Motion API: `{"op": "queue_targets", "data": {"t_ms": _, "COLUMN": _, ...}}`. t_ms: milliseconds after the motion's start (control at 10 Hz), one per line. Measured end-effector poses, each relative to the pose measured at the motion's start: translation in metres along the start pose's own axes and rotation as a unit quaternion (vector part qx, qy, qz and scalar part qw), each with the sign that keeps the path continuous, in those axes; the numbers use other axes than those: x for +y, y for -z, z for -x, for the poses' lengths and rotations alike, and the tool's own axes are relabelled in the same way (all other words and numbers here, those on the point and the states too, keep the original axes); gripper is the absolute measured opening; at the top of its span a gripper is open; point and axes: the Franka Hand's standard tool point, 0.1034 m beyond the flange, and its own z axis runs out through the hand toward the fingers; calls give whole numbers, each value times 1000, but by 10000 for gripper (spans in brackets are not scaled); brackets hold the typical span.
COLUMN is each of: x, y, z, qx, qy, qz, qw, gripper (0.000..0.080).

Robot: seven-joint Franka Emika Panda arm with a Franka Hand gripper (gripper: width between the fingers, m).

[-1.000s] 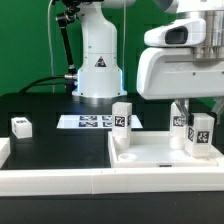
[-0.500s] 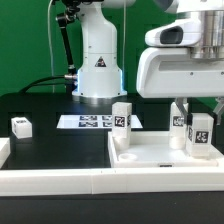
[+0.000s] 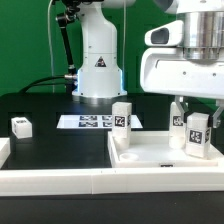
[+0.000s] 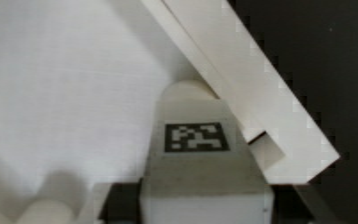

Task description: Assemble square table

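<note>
The white square tabletop (image 3: 160, 153) lies upside down in the corner of the white rails. One tagged leg (image 3: 122, 117) stands on its far left corner. Another leg (image 3: 178, 121) shows partly behind the gripper at the far right. My gripper (image 3: 198, 118) is shut on a third tagged leg (image 3: 198, 138), held upright over the tabletop's right side. In the wrist view this held leg (image 4: 197, 140) sits between my dark fingers (image 4: 126, 203), over the slab (image 4: 69, 90) and close to its raised rim (image 4: 229, 60). A fourth leg (image 3: 21, 126) lies loose on the black table at the exterior view's left.
The marker board (image 3: 92, 122) lies flat in front of the robot's base (image 3: 97, 60). A long white rail (image 3: 60, 180) runs along the front, with a short end piece (image 3: 4, 150) at the exterior view's left. A cable trails behind on the black table.
The gripper with the held leg has turned in place. Everything else stays put.
</note>
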Motion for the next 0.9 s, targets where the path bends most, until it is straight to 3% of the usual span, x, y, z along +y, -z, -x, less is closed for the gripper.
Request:
{"op": "queue_targets", "data": {"t_ms": 300, "x": 0, "y": -1, "z": 1, "qx": 2, "qy": -113, "qz": 2, "qw": 994, "gripper": 291}}
{"op": "queue_targets", "data": {"t_ms": 600, "x": 1, "y": -1, "z": -1, "qx": -3, "qy": -241, "qz": -1, "qw": 970, "gripper": 291}}
{"op": "queue_targets", "data": {"t_ms": 900, "x": 1, "y": -1, "z": -1, "qx": -5, "qy": -270, "qz": -3, "qw": 963, "gripper": 291}}
